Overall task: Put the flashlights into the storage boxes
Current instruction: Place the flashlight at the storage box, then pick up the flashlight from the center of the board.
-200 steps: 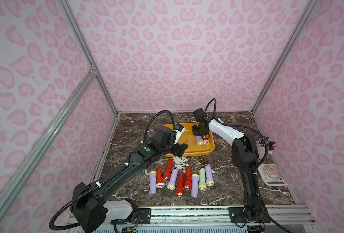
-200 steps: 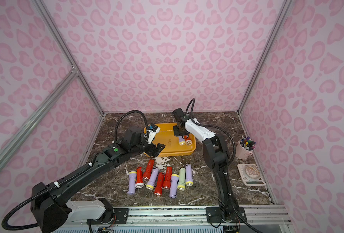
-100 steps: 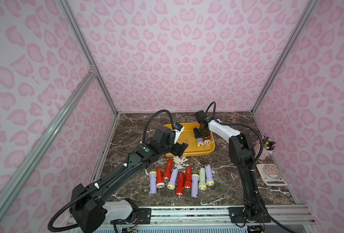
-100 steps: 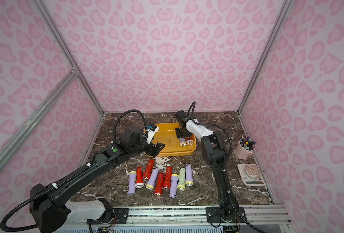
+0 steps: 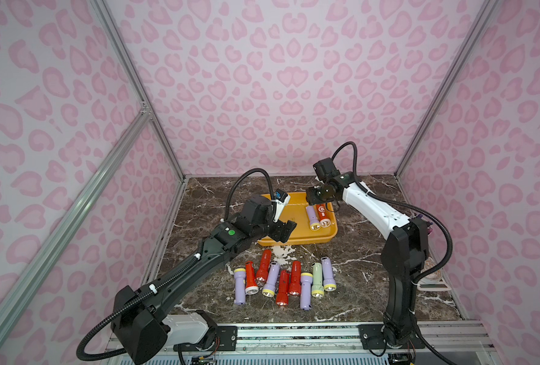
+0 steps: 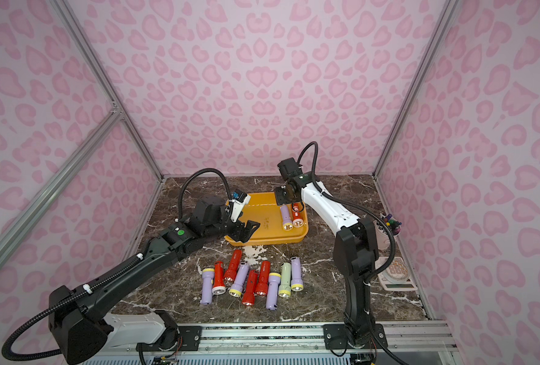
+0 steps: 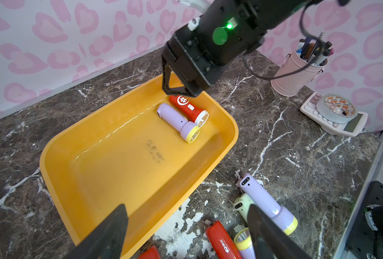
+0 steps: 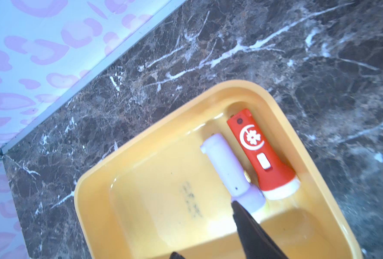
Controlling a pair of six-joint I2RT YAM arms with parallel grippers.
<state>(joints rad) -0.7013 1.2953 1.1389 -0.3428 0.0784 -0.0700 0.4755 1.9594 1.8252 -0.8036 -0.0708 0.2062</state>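
Pink blotchy walls all round, dark marble desk (image 5: 357,294) underneath. Starting on the left, the left fingers (image 7: 109,233) hang over the near left edge of the yellow tray (image 5: 313,241). They're spread wide with nothing between them, only tray rim and desk showing in the gap.

Two torches are already in the tray, tucked into its far right corner, side by side and touching. One is a lilac torch (image 7: 178,122) with a yellow head ring. The other is a red torch (image 7: 189,108) with a white moon badge, right beside the tray's right wall. Both lie flat with their heads toward the tray's near side.

Just in front of the tray, nine more torches (image 5: 283,286) lie on the desk in a loose row. They're a mix of lilac and red, plus a green torch (image 5: 316,276) second from the right end.

The right fingers (image 7: 181,92) hover above the red torch's tail end, a narrow gap between them, gripping nothing. Right of the tray and well apart are a pink pen cup (image 7: 296,74) and a calculator (image 7: 352,125) with a tape roll (image 7: 336,107) on top.
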